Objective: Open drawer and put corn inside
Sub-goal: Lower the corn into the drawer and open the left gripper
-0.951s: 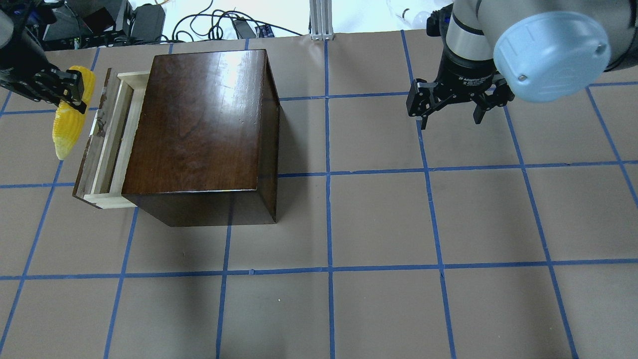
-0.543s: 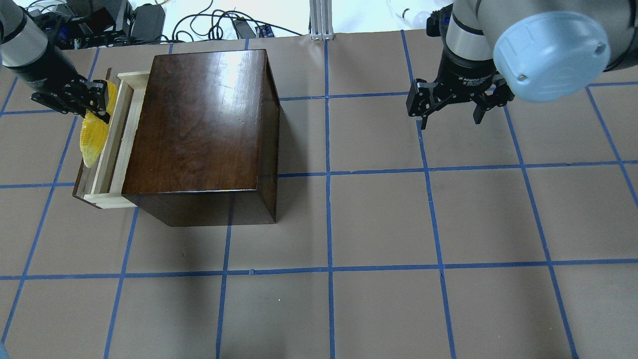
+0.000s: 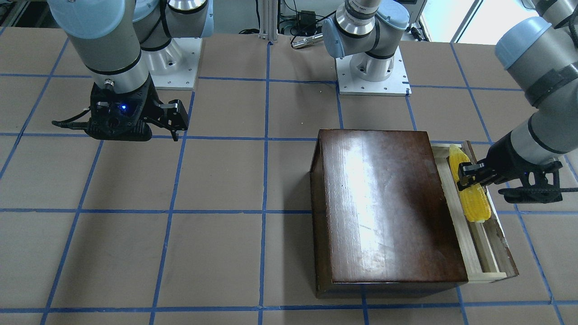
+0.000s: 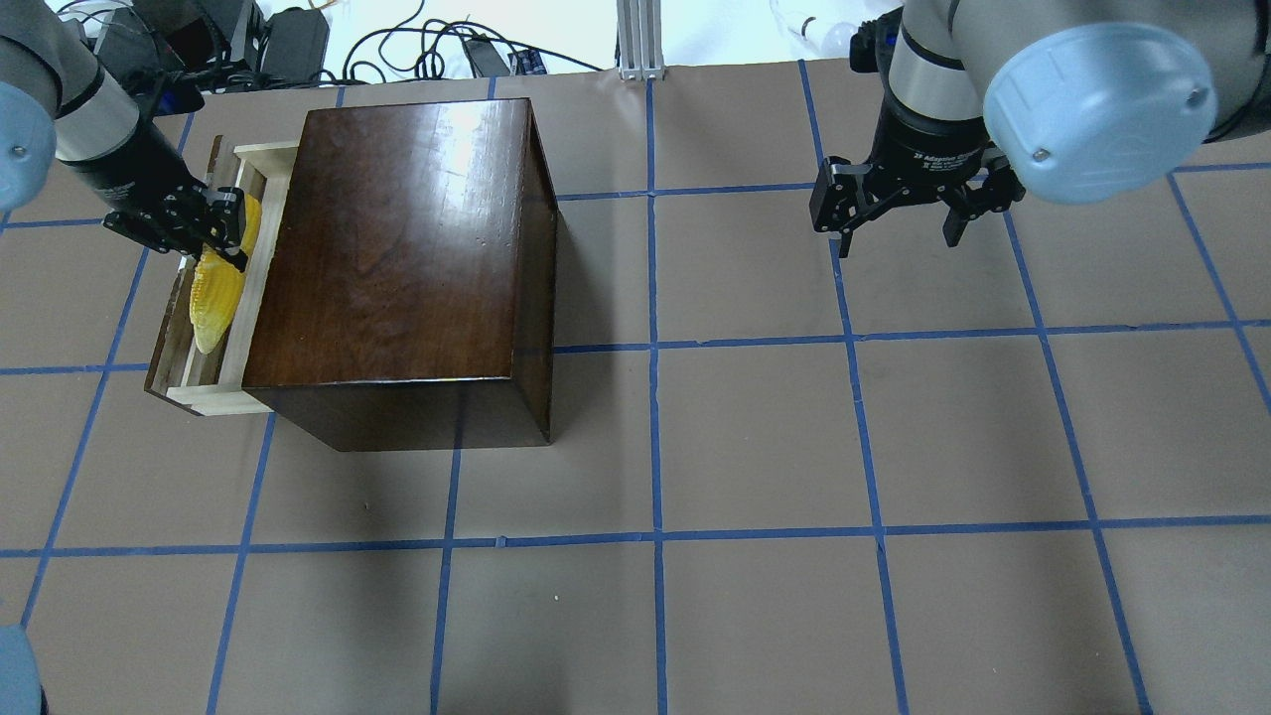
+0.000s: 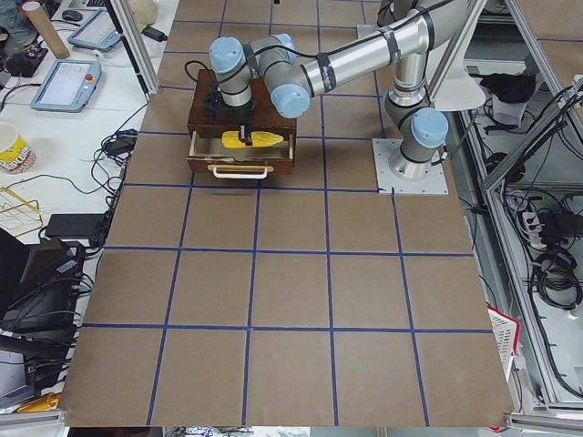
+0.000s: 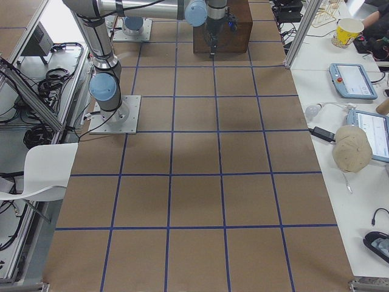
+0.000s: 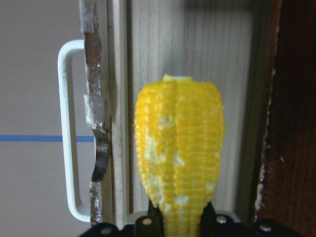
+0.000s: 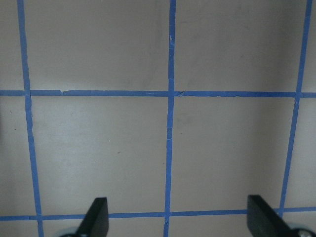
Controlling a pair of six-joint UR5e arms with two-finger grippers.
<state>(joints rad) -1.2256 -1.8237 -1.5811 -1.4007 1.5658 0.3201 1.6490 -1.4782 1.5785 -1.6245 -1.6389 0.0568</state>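
The left fingers [image 3: 467, 174] are clamped on the corn [image 7: 178, 158], gripping it toward one end, with the cob running lengthwise along the drawer [image 7: 197, 44]. The drawer is pulled out of the glossy dark box [image 4: 397, 238]. The corn sits over the drawer's pale floor, between the box and the worn front panel with its white handle [image 7: 66, 128]; whether it touches the floor cannot be told. Well apart across the tabletop [image 4: 755, 437], the right fingers [image 8: 96, 219] hang spread wide and empty above the blue tape lines [image 8: 170, 123]
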